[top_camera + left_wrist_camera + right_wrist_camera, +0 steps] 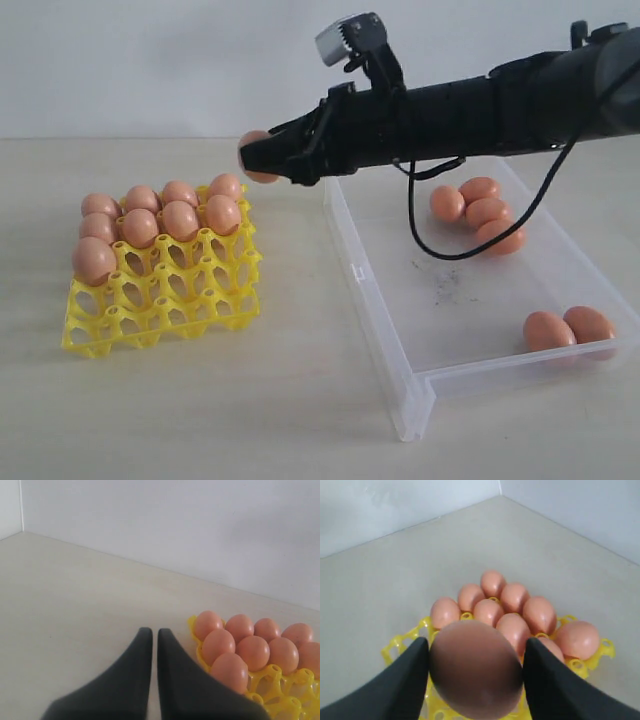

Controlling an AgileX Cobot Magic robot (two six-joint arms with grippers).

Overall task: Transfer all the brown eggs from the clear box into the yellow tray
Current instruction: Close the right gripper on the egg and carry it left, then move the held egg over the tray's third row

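Note:
My right gripper point(256, 157) reaches in from the right and is shut on a brown egg point(262, 177), held in the air between the clear box point(372, 322) and the yellow tray point(170, 305), above the tray's far right corner. In the right wrist view that egg point(476, 675) fills the gap between the fingers point(400, 685), with the tray point(395, 645) below. Several eggs point(180, 220) fill the tray's back rows and left side. Several more lie in the box, at the back point(487, 212) and front right point(548, 330). My left gripper point(151, 632) is shut and empty, beside the tray point(280, 690); it is outside the exterior view.
The front cups of the yellow tray point(190, 290) hold no eggs. A black cable point(425, 235) hangs from the right arm over the box. A pale wall point(150, 60) closes off the back of the beige table point(250, 400).

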